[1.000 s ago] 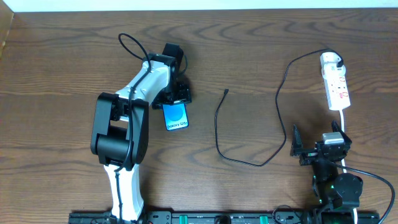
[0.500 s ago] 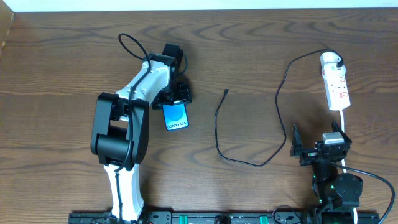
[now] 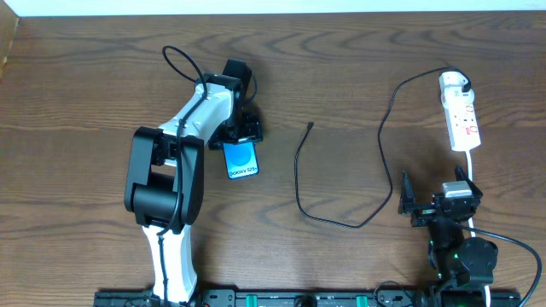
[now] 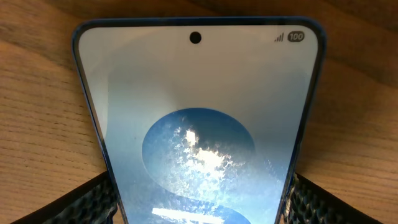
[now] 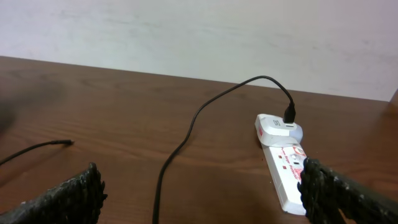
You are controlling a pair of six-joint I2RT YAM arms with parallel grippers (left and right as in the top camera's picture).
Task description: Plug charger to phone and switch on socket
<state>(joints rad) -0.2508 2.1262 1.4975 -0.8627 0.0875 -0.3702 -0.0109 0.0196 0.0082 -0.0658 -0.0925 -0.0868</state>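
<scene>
The phone (image 3: pixel 242 160) lies flat on the table, left of centre, with its blue screen up. My left gripper (image 3: pixel 241 134) is at the phone's far end. In the left wrist view the phone (image 4: pixel 199 93) fills the frame and my left gripper (image 4: pixel 202 196) has both fingers pressed on its side edges. The charger cable (image 3: pixel 300 183) curves across the table, its connector tip (image 3: pixel 310 125) lying free. Its white plug (image 3: pixel 452 80) sits in the socket (image 3: pixel 463 119). My right gripper (image 3: pixel 435 192) is open and empty, just short of the socket (image 5: pixel 283 171).
The right wrist view shows the charger cable (image 5: pixel 186 143), its tip (image 5: pixel 67 143) and the plug (image 5: pixel 277 127), with a pale wall behind the table's far edge. The socket's white cord (image 3: pixel 472 166) runs down past my right arm.
</scene>
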